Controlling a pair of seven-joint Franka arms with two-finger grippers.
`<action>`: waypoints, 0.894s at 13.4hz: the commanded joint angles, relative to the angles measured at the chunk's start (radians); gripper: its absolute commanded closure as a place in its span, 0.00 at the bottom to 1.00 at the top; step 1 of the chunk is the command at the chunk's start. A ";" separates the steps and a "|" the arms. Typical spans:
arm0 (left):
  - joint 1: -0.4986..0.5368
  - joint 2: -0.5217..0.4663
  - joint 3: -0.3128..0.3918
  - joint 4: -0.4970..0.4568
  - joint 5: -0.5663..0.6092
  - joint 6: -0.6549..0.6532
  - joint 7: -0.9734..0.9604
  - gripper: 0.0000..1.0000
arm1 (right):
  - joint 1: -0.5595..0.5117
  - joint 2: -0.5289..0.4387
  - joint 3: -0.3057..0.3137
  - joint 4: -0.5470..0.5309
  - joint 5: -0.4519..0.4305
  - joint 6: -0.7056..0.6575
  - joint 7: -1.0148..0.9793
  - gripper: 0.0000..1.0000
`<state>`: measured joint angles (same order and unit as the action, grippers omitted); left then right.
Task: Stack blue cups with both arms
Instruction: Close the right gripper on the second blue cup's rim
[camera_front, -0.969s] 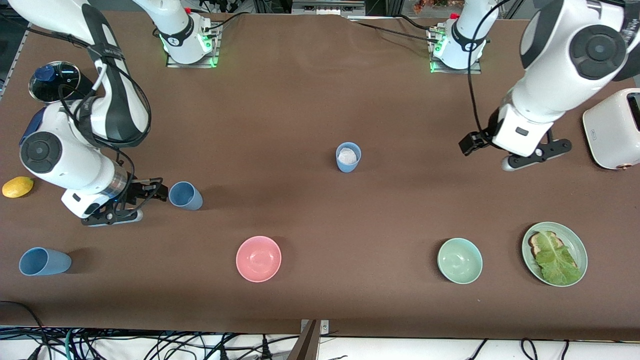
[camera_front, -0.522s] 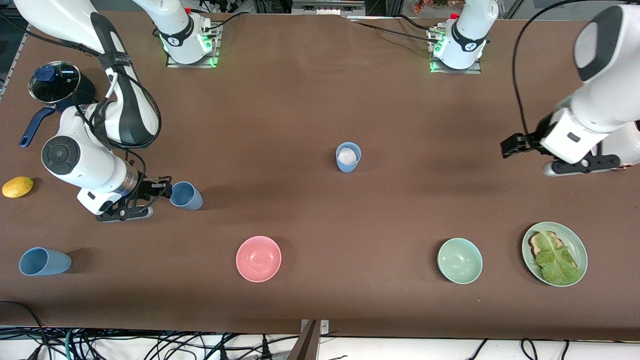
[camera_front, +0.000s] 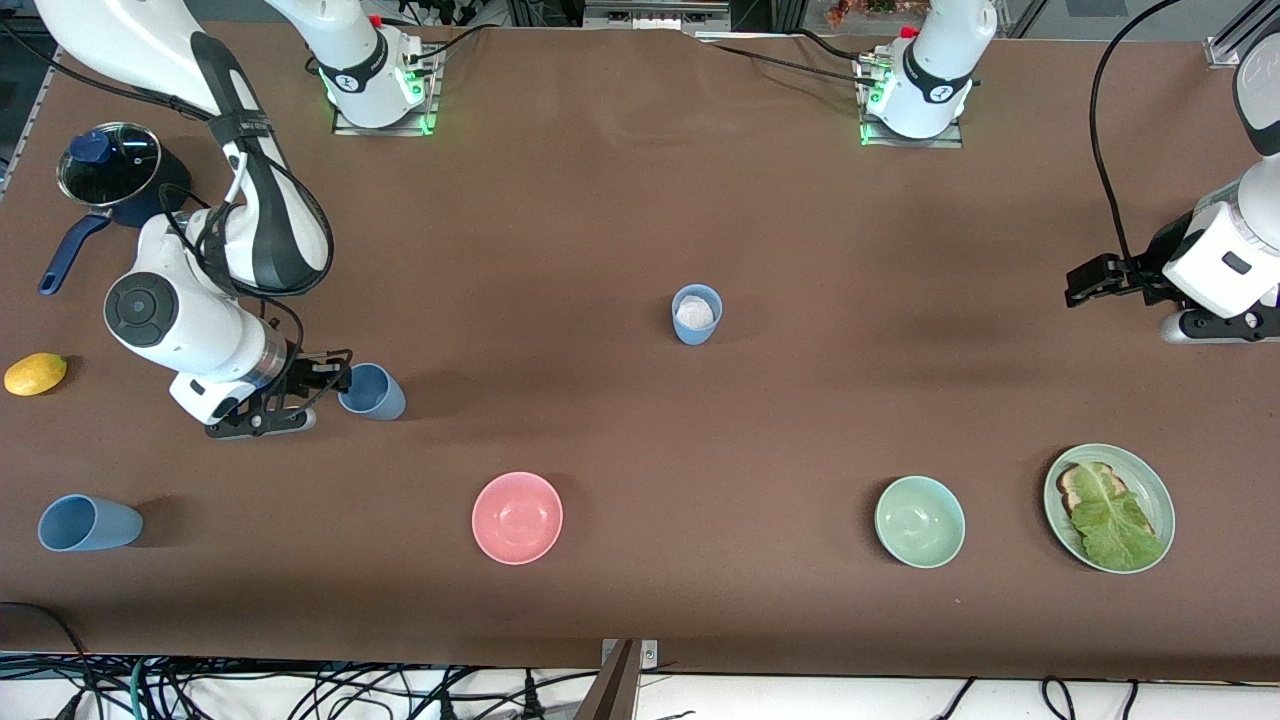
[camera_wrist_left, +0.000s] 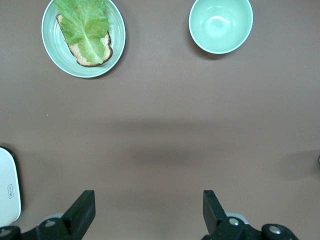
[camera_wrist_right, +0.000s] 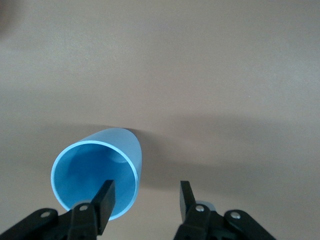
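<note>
Three light-blue cups are on the brown table. One cup (camera_front: 372, 391) stands upright toward the right arm's end, mouth up, beside my right gripper (camera_front: 334, 376). In the right wrist view this cup (camera_wrist_right: 95, 172) shows its open mouth. My right gripper (camera_wrist_right: 145, 194) is open: one finger is at the mouth, the other outside the wall. A second cup (camera_front: 88, 523) stands upright nearer the front camera. A third cup (camera_front: 696, 313) stands upright mid-table with something white inside. My left gripper (camera_front: 1088, 280) (camera_wrist_left: 147, 201) is open and empty above bare table at the left arm's end.
A pink bowl (camera_front: 517, 517), a green bowl (camera_front: 919, 521) (camera_wrist_left: 220, 25) and a plate of toast and lettuce (camera_front: 1109, 507) (camera_wrist_left: 83, 37) sit near the front edge. A dark-blue lidded pot (camera_front: 110, 165) and a lemon (camera_front: 35, 373) are at the right arm's end. A white toaster (camera_wrist_left: 7, 192) is beside the left gripper.
My left arm has swung away from the middle toward its own end of the table. My right gripper has moved up to the mouth of an upright cup.
</note>
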<state>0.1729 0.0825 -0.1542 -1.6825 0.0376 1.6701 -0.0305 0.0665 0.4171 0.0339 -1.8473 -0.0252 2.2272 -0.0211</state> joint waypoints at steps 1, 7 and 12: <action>-0.001 -0.012 0.007 0.052 -0.022 -0.074 0.031 0.05 | -0.007 0.008 0.003 -0.015 0.007 0.035 -0.017 0.44; 0.016 -0.007 0.007 0.067 -0.022 -0.104 0.072 0.05 | -0.001 0.045 0.008 -0.017 0.010 0.077 -0.005 0.51; 0.017 -0.001 0.004 0.069 -0.019 -0.104 0.072 0.04 | 0.019 0.038 0.012 -0.015 0.057 0.066 0.061 1.00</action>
<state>0.1833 0.0754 -0.1465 -1.6299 0.0376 1.5856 0.0158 0.0725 0.4674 0.0403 -1.8513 0.0108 2.2834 -0.0058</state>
